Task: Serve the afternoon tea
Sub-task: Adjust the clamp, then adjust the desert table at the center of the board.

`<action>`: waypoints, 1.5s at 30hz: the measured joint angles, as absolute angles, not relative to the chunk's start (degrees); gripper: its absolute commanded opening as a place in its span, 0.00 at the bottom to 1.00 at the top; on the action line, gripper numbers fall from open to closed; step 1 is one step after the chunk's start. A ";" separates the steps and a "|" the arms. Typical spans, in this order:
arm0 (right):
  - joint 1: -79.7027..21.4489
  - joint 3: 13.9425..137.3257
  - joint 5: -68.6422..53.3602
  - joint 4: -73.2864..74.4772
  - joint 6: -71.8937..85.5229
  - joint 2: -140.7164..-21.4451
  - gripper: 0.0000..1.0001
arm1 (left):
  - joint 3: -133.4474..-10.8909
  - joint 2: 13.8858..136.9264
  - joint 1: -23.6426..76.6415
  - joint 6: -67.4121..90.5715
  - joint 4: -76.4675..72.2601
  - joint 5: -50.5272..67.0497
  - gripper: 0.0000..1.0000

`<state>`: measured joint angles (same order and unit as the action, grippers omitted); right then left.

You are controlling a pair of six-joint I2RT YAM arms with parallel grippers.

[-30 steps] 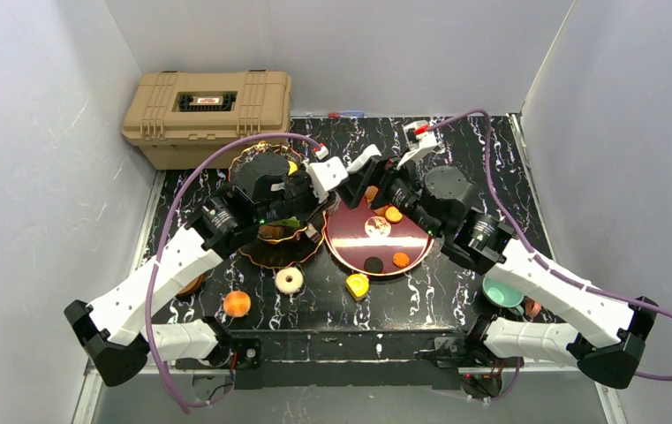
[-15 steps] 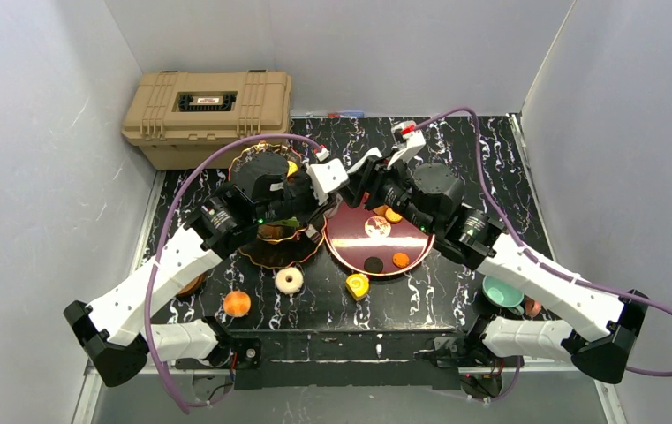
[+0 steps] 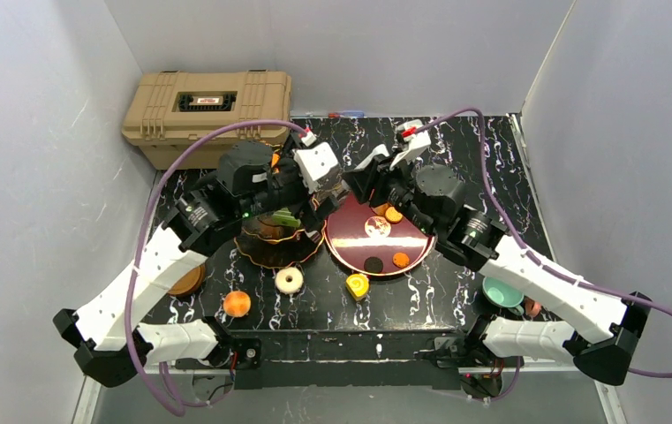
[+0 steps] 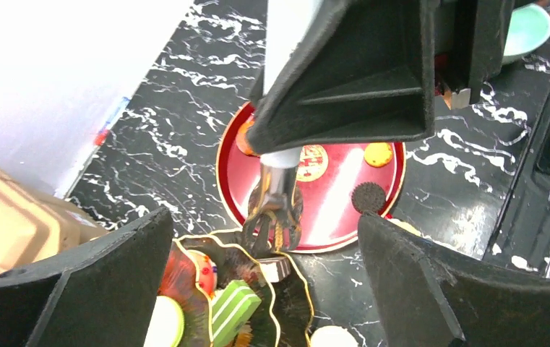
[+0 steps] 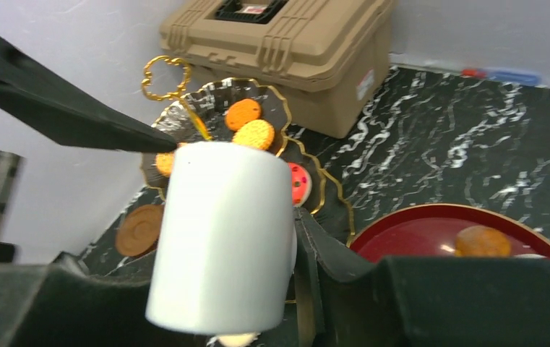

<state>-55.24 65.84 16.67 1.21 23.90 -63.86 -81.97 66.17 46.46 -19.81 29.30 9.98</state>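
My right gripper (image 5: 214, 289) is shut on the white handle of a utensil, which stands upright between its black fingers. In the left wrist view the same utensil hangs above the red tray (image 4: 344, 217), partly hidden by the right gripper's finger. My left gripper (image 4: 264, 224) is open, its fingers wide apart and clear of the utensil. Both grippers meet above the gap between the dark three-tier stand (image 3: 266, 261) and the red tray (image 3: 350, 252). The stand's tiers hold orange macarons (image 5: 243, 113), a green striped cake (image 4: 232, 307) and other sweets.
The red tray carries orange sweets (image 3: 393, 214) and a dark cookie (image 3: 373, 263). A white donut (image 3: 290, 280), a yellow sweet (image 3: 357, 285) and an orange sweet (image 3: 237, 303) lie near the front. A teal cup (image 3: 502, 291), a brown saucer (image 3: 186, 281) and a tan case (image 3: 208, 115) are there too.
My left gripper has opened, let go of the white-handled utensil and moved up a little. My right gripper has closed on the utensil's handle.
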 measured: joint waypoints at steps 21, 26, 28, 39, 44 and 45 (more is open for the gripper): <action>-54.72 62.81 27.11 6.81 14.57 -58.13 0.29 | -103.35 77.34 22.83 -10.94 51.48 2.09 0.46; -54.72 62.33 27.57 6.90 14.61 -56.53 0.30 | -103.98 80.09 22.83 -6.50 52.03 0.56 0.24; -54.72 62.08 27.97 7.11 14.61 -55.99 0.30 | -104.01 80.64 22.83 -5.17 51.99 0.47 0.15; -54.72 61.91 28.84 7.40 14.61 -54.94 0.31 | -103.68 81.17 22.55 0.21 49.78 -8.40 0.00; -54.72 61.49 29.04 7.42 14.61 -54.94 0.32 | -104.66 81.14 21.85 4.99 50.13 -13.76 0.00; -54.72 61.30 29.06 7.42 14.61 -54.94 0.32 | -105.25 81.14 21.85 6.31 50.57 -14.50 0.00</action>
